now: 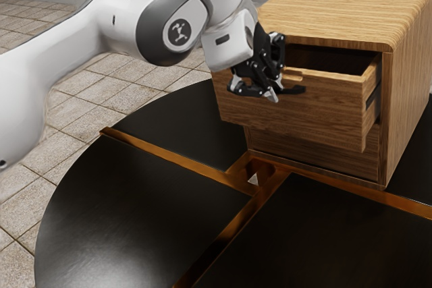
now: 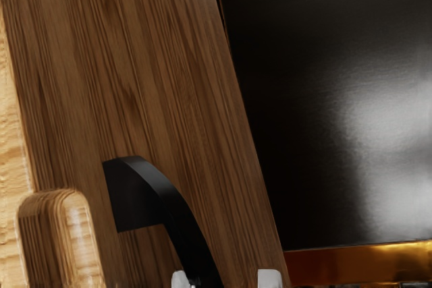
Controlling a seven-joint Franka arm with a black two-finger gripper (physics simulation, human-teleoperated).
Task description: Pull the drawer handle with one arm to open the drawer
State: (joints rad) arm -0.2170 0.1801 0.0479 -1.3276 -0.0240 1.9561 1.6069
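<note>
A wooden cabinet stands on the dark table. Its upper drawer is pulled partly out toward the exterior view's left, with a dark gap showing above and behind the drawer front. My black gripper is at the drawer front, shut on the black drawer handle. In the wrist view the curved black handle rises off the wooden drawer front and runs down between my two pale fingertips.
The dark table is made of black panels split by orange-brown seams. A tiled floor lies beyond the table's edge at the exterior view's left. My white arm comes in from the upper left.
</note>
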